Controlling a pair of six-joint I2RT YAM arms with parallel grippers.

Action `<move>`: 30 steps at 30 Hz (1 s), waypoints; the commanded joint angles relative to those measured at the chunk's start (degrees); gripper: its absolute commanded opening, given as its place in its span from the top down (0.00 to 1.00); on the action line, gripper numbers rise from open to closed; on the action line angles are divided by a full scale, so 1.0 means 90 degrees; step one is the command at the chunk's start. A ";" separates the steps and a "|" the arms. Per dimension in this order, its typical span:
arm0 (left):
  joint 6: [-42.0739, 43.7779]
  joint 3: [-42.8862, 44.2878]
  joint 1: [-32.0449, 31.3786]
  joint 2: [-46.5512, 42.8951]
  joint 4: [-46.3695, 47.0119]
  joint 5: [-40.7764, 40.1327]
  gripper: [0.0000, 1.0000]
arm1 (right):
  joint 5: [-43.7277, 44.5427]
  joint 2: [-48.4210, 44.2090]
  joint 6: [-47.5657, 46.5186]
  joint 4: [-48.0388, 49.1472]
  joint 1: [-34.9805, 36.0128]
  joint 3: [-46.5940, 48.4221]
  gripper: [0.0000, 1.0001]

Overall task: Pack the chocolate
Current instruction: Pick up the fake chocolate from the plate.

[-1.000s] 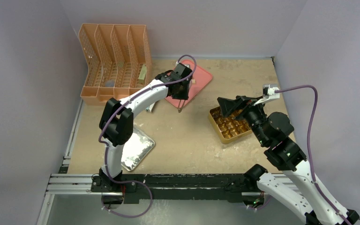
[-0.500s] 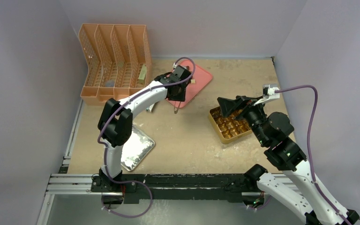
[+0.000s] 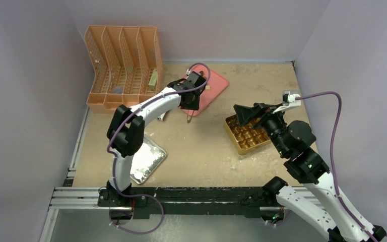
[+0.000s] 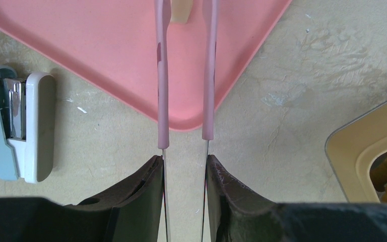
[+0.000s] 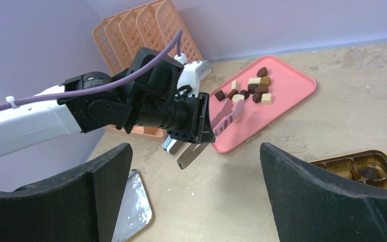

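Soft even light; mild shadows

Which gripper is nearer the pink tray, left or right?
Left. The left gripper, holding pink tongs, hangs at the near corner of the pink tray, tongs reaching over it. The right gripper hangs open by the gold box, apart from the tray.

- We see two arms with white shells and black joint housings: the left arm (image 3: 151, 103) and the right arm (image 3: 327, 204).
- We note a purple cable (image 5: 80, 86) running along each arm, and a white tie (image 5: 11, 102) wrapped round the left one.
- The left gripper (image 4: 184, 164) has black fingers (image 4: 133, 201) with scuffed inner edges.
- The right gripper (image 5: 196, 151) has broad, black, wedge-shaped fingers (image 5: 322, 196).
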 commanded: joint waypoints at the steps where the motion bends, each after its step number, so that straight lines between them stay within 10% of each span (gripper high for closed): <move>1: 0.0049 0.0020 0.0095 0.0050 0.0225 0.0033 0.67 | 0.0119 -0.0040 -0.0060 0.0245 -0.0019 0.0188 0.01; 30: -0.0195 -0.0372 0.0117 -0.0624 0.0582 0.0717 0.80 | 0.0089 -0.0034 0.0002 0.0266 -0.0019 0.0116 0.01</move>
